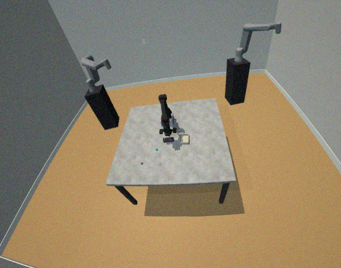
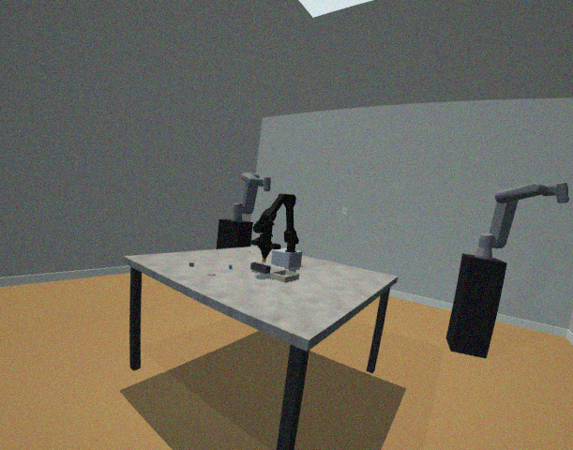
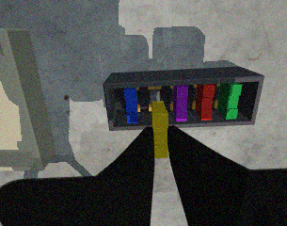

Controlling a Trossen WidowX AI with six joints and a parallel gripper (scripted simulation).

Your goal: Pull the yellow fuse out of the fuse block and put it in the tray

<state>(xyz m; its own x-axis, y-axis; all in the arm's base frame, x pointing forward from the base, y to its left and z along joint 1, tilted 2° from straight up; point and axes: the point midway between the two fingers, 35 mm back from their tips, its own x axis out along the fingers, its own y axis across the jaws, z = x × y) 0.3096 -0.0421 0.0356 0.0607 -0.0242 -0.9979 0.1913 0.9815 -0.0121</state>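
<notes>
In the wrist view my gripper (image 3: 160, 141) is shut on the yellow fuse (image 3: 160, 129), which is raised above its slot in the dark fuse block (image 3: 183, 75). The blue (image 3: 131, 105), purple (image 3: 182, 103), red (image 3: 207, 102) and green (image 3: 234, 100) fuses sit in the block. The slot between blue and purple is open. The tray (image 3: 25, 108) with a cream floor lies to the left of the block. In the top and exterior views the gripper (image 1: 166, 133) (image 2: 263, 257) hangs just above the block (image 1: 168, 139) (image 2: 259, 266), with the tray (image 1: 184, 139) (image 2: 283, 277) beside it.
The arm's grey base box (image 2: 286, 259) stands behind the block. A small teal cube (image 1: 156, 149) (image 2: 231, 266) and a dark bit (image 1: 142, 163) (image 2: 191, 264) lie on the table nearer the front left. Two grey arms on black pedestals (image 1: 101, 106) (image 1: 236, 80) stand beyond the table.
</notes>
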